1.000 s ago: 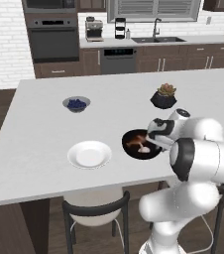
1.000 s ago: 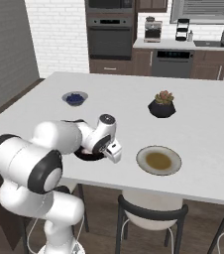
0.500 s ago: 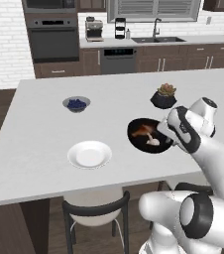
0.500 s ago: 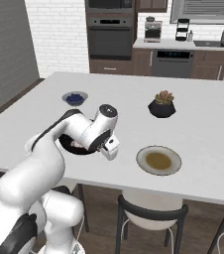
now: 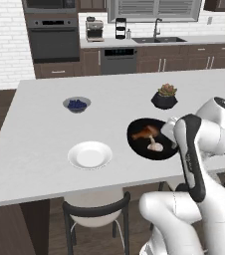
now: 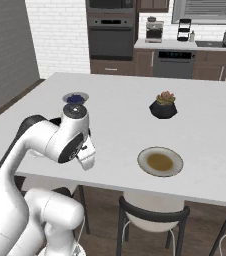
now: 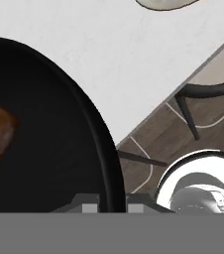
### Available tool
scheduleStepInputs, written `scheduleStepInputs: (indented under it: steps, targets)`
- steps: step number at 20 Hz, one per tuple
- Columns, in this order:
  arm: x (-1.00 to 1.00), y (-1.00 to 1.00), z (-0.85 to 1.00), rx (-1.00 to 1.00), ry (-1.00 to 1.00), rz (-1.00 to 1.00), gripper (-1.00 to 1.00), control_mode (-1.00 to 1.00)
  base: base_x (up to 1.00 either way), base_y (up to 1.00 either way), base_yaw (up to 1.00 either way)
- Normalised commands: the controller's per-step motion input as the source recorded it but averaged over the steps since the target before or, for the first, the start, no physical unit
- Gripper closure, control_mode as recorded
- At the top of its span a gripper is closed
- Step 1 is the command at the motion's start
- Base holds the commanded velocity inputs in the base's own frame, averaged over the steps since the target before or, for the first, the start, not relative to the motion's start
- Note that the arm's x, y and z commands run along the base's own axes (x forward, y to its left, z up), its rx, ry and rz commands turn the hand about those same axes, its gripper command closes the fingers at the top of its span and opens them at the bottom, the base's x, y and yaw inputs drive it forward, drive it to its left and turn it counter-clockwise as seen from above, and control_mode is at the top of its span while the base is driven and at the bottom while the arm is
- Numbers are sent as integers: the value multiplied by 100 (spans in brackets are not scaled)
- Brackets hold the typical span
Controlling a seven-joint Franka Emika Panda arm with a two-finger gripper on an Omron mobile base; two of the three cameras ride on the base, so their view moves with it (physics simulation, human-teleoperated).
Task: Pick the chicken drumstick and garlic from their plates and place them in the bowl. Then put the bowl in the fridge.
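Fingers [image 7: 111, 202] pinch the right rim of the black bowl [image 5: 140, 146], one tip on each side of its wall. Chicken drumstick [image 5: 145, 132] and garlic [image 5: 155, 146] lie inside the bowl — white plate [image 5: 89, 155] just left of it, succulent pot [image 5: 164, 97] beyond it on the surface [image 5: 40, 134].

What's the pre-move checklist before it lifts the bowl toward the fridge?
1. Chicken drumstick in the bowl: ok, it lies inside in the left base view.
2. Garlic in the bowl: ok, beside the drumstick.
3. Gripper on the bowl rim: ok, in the hand view the fingertips straddle the rim, shut on it.
4. White plate and tan-centred plate cleared: ok, both bare.
5. Lift path: ok for now; the succulent pot and the blueberry bowl stand apart from the bowl.
6. Fridge open and reachable: cannot tell.
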Motion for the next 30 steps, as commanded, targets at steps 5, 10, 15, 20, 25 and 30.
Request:
scheduleStepInputs:
  steps: [5,10,15,20,25,30]
  targets:
    - [-100,35,19,0,0,-40,100,-100,0,0,0]
    - [-50,4,1,0,3,-48,100,-100,0,0,0]
    - [-78,12,0,1,0,-42,100,-100,0,0,0]
    - [-27,17,-46,0,-12,-29,100,-100,0,0,0]
    - [-5,0,-37,0,-22,-18,100,-100,0,0,0]
    - [-2,0,-28,0,-19,-7,100,-100,0,0,0]
